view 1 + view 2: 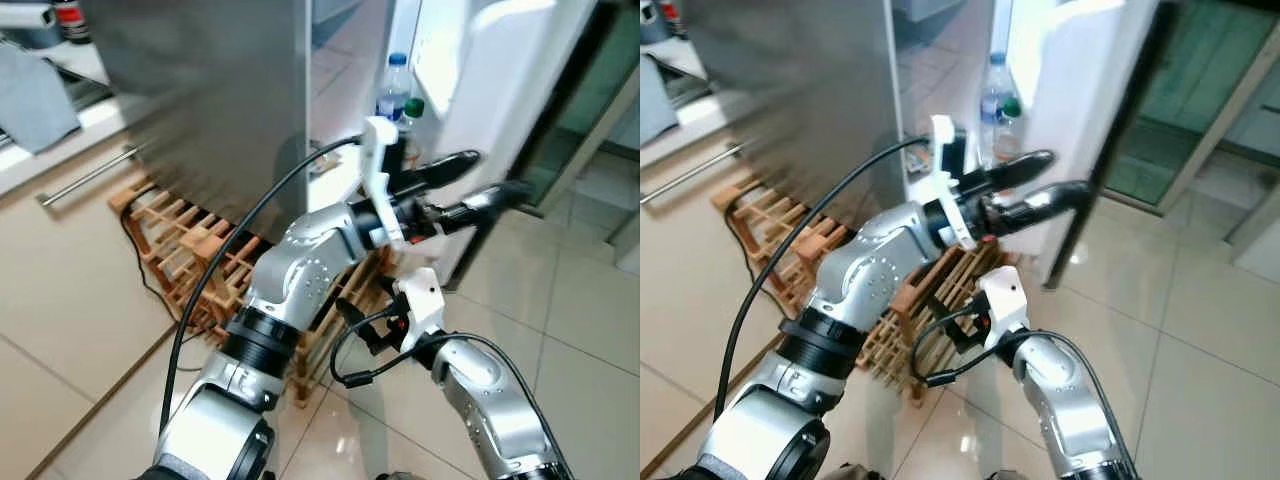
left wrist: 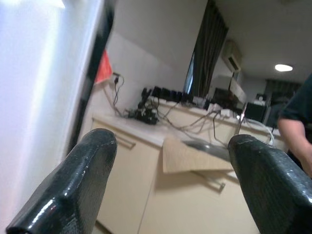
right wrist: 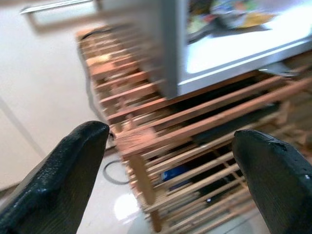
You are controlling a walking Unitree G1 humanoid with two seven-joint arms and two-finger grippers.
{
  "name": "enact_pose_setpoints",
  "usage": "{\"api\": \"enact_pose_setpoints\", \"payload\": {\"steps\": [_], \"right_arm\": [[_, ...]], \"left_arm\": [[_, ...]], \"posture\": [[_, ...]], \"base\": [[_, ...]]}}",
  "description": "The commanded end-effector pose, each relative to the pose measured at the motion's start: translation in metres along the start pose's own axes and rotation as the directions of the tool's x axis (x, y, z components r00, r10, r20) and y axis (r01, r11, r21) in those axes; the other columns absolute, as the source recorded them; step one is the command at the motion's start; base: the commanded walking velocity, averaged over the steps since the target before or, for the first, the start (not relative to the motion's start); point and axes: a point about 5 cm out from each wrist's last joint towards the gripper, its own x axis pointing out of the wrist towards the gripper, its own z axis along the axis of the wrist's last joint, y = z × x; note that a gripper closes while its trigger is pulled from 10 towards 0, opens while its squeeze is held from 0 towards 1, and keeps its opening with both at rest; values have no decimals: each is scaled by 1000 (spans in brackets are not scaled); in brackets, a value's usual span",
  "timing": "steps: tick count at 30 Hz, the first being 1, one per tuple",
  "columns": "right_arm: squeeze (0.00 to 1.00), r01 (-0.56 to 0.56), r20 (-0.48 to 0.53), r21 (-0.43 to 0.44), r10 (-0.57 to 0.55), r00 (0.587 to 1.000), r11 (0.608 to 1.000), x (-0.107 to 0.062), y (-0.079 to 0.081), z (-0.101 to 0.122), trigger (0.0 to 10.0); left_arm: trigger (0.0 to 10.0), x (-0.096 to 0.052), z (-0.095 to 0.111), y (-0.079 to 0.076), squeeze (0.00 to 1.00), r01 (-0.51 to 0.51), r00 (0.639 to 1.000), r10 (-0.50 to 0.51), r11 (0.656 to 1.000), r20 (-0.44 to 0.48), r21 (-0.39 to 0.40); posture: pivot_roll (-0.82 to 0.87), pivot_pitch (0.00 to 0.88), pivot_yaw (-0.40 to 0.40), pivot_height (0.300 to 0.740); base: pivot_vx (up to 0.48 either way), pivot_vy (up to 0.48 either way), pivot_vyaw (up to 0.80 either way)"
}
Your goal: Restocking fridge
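Left eye view gives you the fridge (image 1: 215, 95) first: its steel side fills the upper middle, and its white door (image 1: 490, 90) stands swung open on the right. A wooden rack (image 1: 200, 260) sits on the floor against the fridge's foot, beside the cabinet with one bar handle (image 1: 85, 178). Two bottles (image 1: 400, 95) stand in the door shelf at its inner edge, one blue-capped, one green-capped.

Your left gripper (image 1: 475, 180) is raised level with that shelf, fingers spread apart and holding nothing, their tips just beside the door's dark edge. The right gripper (image 3: 170, 180) hangs low over the rack, released too, and empty.

Judging by this, you are at the door-handling step, with nothing in hand to stock. Next you likely need to push the door wider with the left fingers, then fetch an item.
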Motion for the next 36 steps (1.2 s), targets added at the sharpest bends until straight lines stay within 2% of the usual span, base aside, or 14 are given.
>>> {"api": "enact_pose_setpoints", "payload": {"steps": [1,3,7,12,13,16,17,18,21,24,25,26,29,36], "right_arm": [[98,43,5,5,-43,999,999,-2,-6,2,10000],[102,60,5,9,-60,998,998,-1,-7,2,10000],[94,131,2,18,-131,991,991,1,-22,5,10000],[106,202,9,26,-202,979,979,4,-38,8,10000],[106,225,22,33,-226,974,974,5,-44,10,10000],[122,232,26,26,-233,972,972,6,-45,12,10000],[122,229,30,22,-229,973,973,9,-45,13,10000],[125,211,35,12,-211,977,977,13,-44,15,10000],[122,191,39,5,-191,981,981,16,-42,16,10000],[129,176,68,2,-176,982,984,23,-41,22,10000],[129,176,68,2,-176,982,984,23,-41,22,10000],[133,185,92,16,-185,978,983,26,-41,26,10000],[137,205,122,49,-209,970,978,30,-40,30,10000],[149,213,143,92,-225,964,973,33,-39,31,10000]], "left_arm": [[10000,21,5,-14,0,61,991,-52,996,122,-65],[10000,5,8,-5,0,5,993,1,999,121,-50],[10000,-98,25,30,0,-310,950,306,948,58,77],[10000,-175,46,30,0,-553,833,548,816,83,167],[10000,-205,57,23,0,-666,746,651,719,143,200],[10000,-215,61,19,0,-725,687,705,653,177,218],[10000,-223,62,14,0,-793,609,760,579,227,190],[10000,-219,53,2,0,-818,562,783,574,266,41],[10000,-203,40,-6,0,-790,597,766,614,240,4],[10000,-193,25,13,0,-907,414,880,420,232,26],[10000,-193,25,13,0,-907,414,880,420,232,26],[10000,-203,26,24,0,-958,288,928,283,237,53],[10000,-211,27,31,0,-972,201,954,164,225,170],[10000,-220,24,30,0,-927,103,970,14,218,375]], "posture": [[-173,0,46,740],[-155,0,32,740],[-102,0,2,740],[-44,0,-24,740],[-19,0,-36,740],[-8,0,-44,740],[3,0,-47,740],[14,0,-52,740],[14,0,-55,740],[8,0,-52,740],[8,0,-52,740],[-1,0,-43,740],[-9,0,-34,740],[-24,0,-16,740]], "base": [[0,0,0],[0,0,0],[0,0,0],[0,0,0],[0,0,0],[0,0,358],[0,0,513],[0,0,488],[0,0,467],[0,0,271],[0,0,0],[0,0,0],[0,0,0],[0,129,0]]}}
